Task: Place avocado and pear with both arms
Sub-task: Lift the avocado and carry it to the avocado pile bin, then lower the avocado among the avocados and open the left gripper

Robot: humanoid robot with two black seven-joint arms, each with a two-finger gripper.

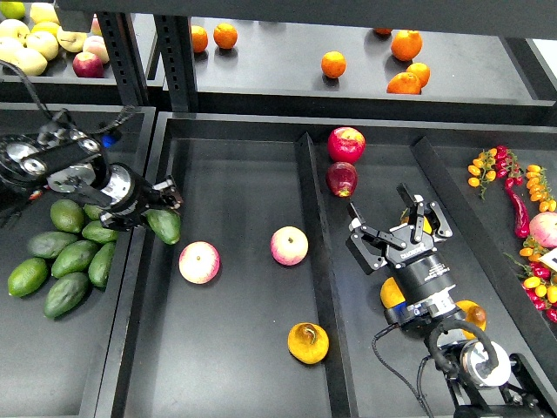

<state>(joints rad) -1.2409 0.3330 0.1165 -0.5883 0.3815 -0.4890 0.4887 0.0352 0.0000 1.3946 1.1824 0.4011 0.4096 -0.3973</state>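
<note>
The dark green avocado (164, 226) is held in my left gripper (155, 207), which is shut on it. It hangs over the left wall of the middle tray (148, 287), next to the avocado pile. The golden pear (308, 342) lies on the middle tray's floor near the front right, brown dimple up. My right gripper (402, 228) is open and empty over the right tray, up and to the right of the pear and apart from it.
Two pink-yellow apples (199, 262) (289, 246) lie in the middle tray. Two red apples (342, 178) sit at the right tray's far end. Several green avocados (61, 261) fill the left tray. Golden pears lie under my right arm. Chillies and small tomatoes (522, 209) lie at far right.
</note>
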